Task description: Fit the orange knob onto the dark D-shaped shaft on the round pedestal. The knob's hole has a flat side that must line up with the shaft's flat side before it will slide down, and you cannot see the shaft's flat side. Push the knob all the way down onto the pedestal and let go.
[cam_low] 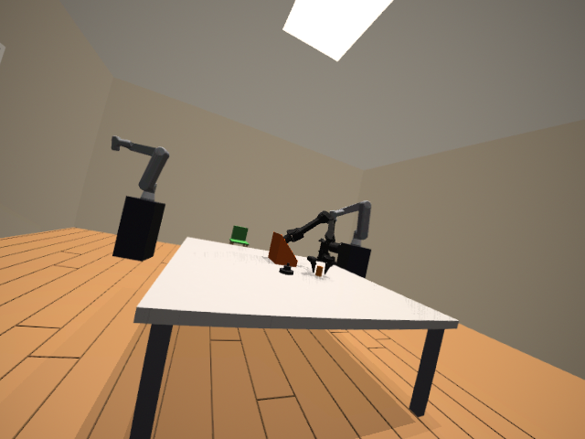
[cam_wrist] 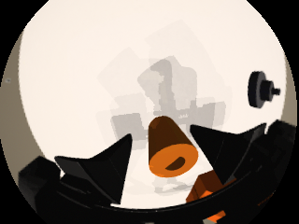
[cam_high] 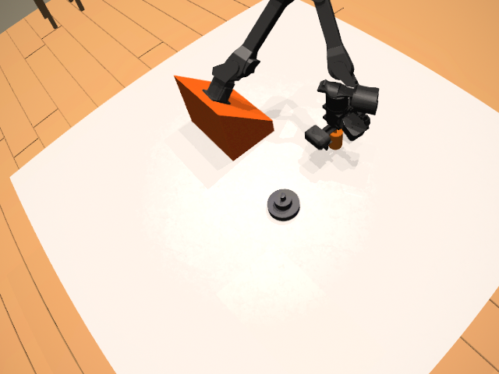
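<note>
The white table carried everything. The orange wedge bore the arm's foot. The tool was spread around the upright orange knob, pinching nothing. The round pedestal, apart from the knob, stood with its shaft bare.

Included a white table with dark legs on a plank floor. Listed beyond it a green chair, a gray arm atop a black box and a second gray arm above another black box. Had beige walls and a bright ceiling light.
</note>
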`<state>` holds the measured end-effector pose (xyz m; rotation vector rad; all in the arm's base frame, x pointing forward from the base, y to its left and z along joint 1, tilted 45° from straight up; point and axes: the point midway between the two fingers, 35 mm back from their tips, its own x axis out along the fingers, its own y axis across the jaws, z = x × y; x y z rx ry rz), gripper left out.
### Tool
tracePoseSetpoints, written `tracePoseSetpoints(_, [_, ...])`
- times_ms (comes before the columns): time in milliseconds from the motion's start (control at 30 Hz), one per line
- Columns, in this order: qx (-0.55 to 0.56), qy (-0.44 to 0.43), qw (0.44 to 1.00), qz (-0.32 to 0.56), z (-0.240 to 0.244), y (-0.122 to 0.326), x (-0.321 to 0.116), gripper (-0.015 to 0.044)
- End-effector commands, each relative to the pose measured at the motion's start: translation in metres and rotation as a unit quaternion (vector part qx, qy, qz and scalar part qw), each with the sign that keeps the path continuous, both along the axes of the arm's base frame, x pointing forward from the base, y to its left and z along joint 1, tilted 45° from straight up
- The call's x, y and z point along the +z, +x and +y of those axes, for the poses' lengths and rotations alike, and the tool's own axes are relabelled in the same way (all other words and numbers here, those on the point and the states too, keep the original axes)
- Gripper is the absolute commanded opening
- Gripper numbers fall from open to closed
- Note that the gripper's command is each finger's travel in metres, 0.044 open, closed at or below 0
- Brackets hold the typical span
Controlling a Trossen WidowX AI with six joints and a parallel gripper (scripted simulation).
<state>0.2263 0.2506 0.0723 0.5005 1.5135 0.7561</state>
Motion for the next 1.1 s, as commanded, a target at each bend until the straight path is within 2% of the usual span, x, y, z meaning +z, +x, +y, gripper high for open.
tracePoseSetpoints(0, [-0.002,-0.004,1.000,0.005,0.000,-0.001,-0.004,0.0309])
tracePoseSetpoints(167, [-0.002,-0.004,1.000,0.005,0.000,-0.001,-0.004,0.0177])
tracePoseSetpoints(400, [-0.002,-0.004,1.000,0.005,0.000,-0.001,-0.004,0.0131])
tracePoseSetpoints(567, [-0.002,-0.008,1.000,0.003,-0.011,0.005,0.004,0.0000])
tracePoseSetpoints(1067, [-0.001,-0.014,1.000,0.003,-0.082,0.018,0.061,0.0000])
